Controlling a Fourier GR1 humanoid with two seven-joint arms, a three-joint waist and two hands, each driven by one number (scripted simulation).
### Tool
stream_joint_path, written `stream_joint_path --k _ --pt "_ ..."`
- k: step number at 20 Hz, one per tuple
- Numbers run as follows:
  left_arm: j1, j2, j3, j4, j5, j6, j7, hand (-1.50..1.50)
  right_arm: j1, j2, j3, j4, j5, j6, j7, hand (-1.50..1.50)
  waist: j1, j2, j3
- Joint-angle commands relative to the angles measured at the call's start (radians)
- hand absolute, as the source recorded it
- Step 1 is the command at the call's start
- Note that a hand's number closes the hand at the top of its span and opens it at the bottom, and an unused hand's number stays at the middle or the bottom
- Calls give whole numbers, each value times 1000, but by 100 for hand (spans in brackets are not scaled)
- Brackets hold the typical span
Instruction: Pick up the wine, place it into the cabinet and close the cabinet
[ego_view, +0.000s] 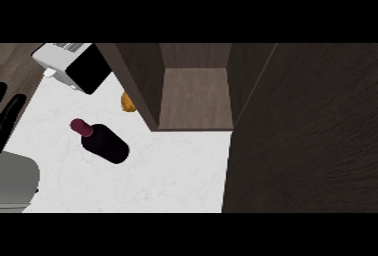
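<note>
Wine (103, 141) is seen standing upright on the white desk (170, 175) at left of centre, cap toward the upper left and base toward the lower right, so its long axis runs diagonally in view, with the open cabinet (196, 100) just up and to its right and the door (310, 135) swung out down the right side. Only a grey forearm (16, 182) is caught at the lower left edge and a black shape above it. No fingers are shown, so their state can't be told; that left side is judged nearer.
</note>
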Motion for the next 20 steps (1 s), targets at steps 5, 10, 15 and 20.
stream_joint_path --k 5,10,15,20 --pt "33 30 89 -150 58 -5 24 -150 58 -40 3 -198 9 -18 58 -150 3 0 0" --pt "52 5 96 -23 2 -26 -81 -150 92 -34 44 -251 43 -58 65 -150 -7 1 0" --pt "98 19 132 38 38 -93 -127 -150 133 -63 -9 -245 -18 -29 28 -150 -6 3 0" --pt "137 -8 128 177 43 -177 -278 -150 159 -54 31 -232 -15 -16 -9 -150 -9 4 0"
